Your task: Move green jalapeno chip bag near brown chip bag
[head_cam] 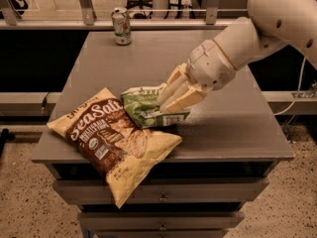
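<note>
Looking across a flat grey cabinet top (pixel 223 133) with drawers below and railings behind. Watching the cream two-finger gripper (pixel 163 104) on its white arm reaching down from the right, tips wide apart and releasing the right end of the small, crinkled green jalapeno chip bag (pixel 146 110). Seeing that bag lying on the surface just left of the gripper, touching the large, pillow-shaped dark brown chip bag (pixel 109 138) further left and nearer. Spotting a green-and-silver soda can (pixel 121 26) standing well beyond the gripper, back left.
</note>
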You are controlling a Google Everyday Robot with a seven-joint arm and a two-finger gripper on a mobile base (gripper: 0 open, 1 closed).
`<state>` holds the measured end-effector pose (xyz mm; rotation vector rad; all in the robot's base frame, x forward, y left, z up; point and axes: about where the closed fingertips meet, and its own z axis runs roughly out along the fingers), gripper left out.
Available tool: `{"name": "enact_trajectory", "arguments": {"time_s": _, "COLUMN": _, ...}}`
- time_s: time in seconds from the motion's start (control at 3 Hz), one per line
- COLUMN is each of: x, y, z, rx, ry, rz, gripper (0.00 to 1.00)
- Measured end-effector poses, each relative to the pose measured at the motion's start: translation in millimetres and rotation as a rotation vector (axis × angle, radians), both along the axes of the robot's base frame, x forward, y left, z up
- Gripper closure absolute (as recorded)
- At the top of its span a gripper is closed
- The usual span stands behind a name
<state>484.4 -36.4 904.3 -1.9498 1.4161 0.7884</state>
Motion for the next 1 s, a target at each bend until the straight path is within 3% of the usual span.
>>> {"name": "enact_trajectory", "arguments": {"time_s": 0.33, "x": 3.7, "y": -3.4, "z": 1.5, "rx": -0.017, "ry": -0.02, "rz": -0.012, "gripper": 0.06}}
{"name": "enact_trajectory", "arguments": {"time_s": 0.67, "x": 22.8, "y": -21.4, "z": 13.0, "rx": -0.047, "ry": -0.093, "rz": -0.072, "gripper": 0.0}}
{"name": "enact_trajectory", "arguments": {"time_s": 1.0, "x": 62.8, "y": -73.5, "z": 42.2, "rx": -0.121, "ry": -0.242, "rz": -0.195, "gripper": 0.0}}
